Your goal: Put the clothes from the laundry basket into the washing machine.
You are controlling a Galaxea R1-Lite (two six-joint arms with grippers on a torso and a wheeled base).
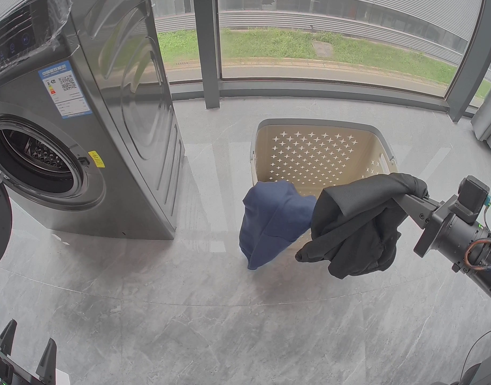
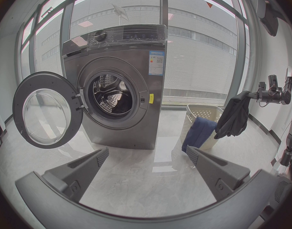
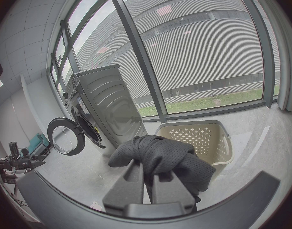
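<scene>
The right gripper [image 1: 411,198] is clamped tight on a black garment [image 1: 358,225], held up near the basket [image 1: 320,124]. 1 blue garment [image 1: 272,220] hangs over its rim. The left gripper [image 2: 146,150] gapes wide, empty, facing the washer [image 2: 120,89], whose door [image 2: 45,110] is open.

I find a glass-walled demonstration room: grey metal front-loading washing machine [image 1: 117,151] freestanding on polished grey stone floor [image 1: 202,311], full-height windows [image 1: 331,28] behind.

Right tool [image 1: 411,196] grips black garment [image 1: 358,225]; left tool [image 1: 26,346] spread
</scene>
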